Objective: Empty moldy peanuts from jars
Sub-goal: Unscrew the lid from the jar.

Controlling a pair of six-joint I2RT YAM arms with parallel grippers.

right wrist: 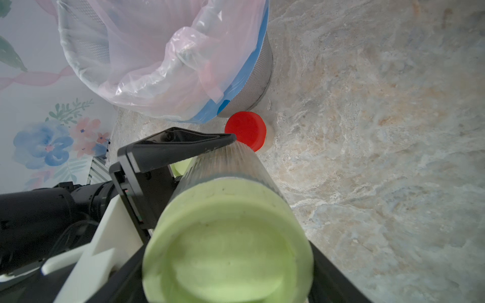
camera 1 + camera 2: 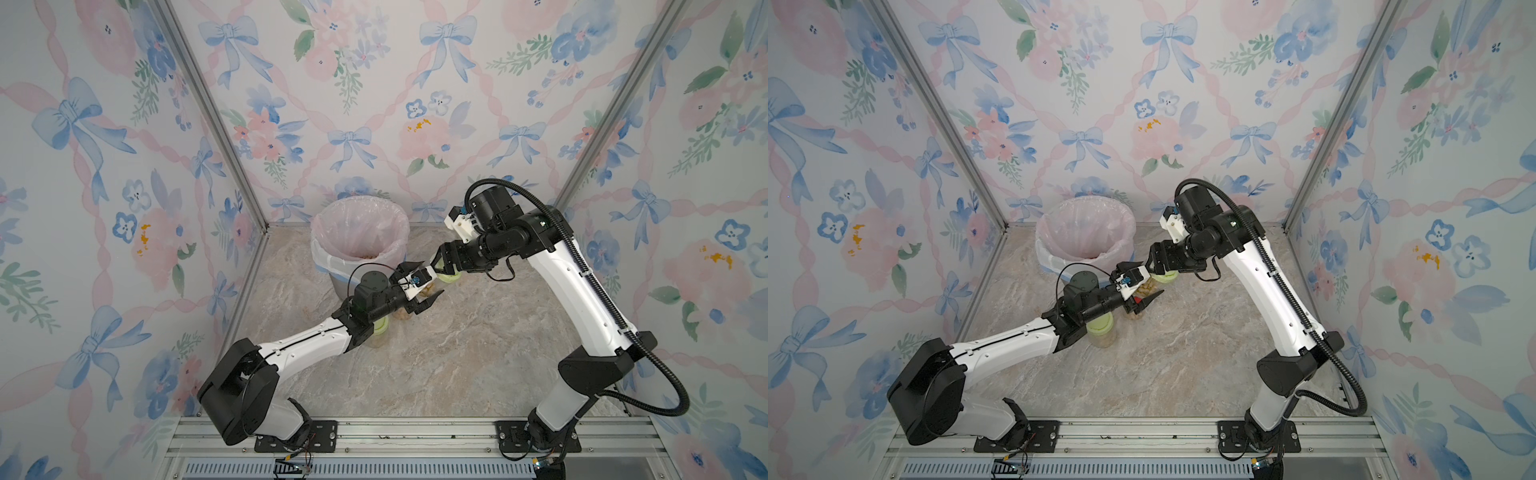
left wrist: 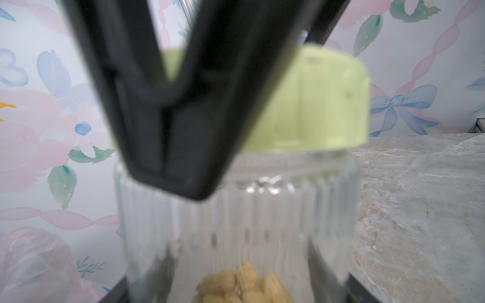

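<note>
**Both grippers on one green-lidded jar beside the bin**

Nearest us, the left arm [image 2: 299, 345] and the right arm [image 2: 582, 282] rise from the front rail [image 2: 415, 432]. They reach over the marbled tabletop [image 2: 457, 365] and meet near its far middle. Behind that meeting point stands the grey mesh bin [image 1: 259, 76], lined with a pink bag [image 2: 357, 224].

Just in front of the bin we see the held jar [image 1: 231, 162], clear and ribbed, with its lid end toward the right arm. The left gripper [image 2: 431, 279] is clamped on the jar's body, one finger on each side. The right gripper [image 2: 441, 271] is closed around the pale green lid [image 1: 228, 244], which sits on the jar. The jar clears the tabletop.

Two more jars stand on the tabletop close to the left gripper. The second green-lidded jar [image 2: 1100, 328] is partly under the left wrist, and the red-lidded jar [image 1: 246, 131] is near the bin's foot.

The peanuts [image 3: 244, 286] lie in a small heap inside the held jar, and we see tan peanuts in the red-lidded jar too.
</note>
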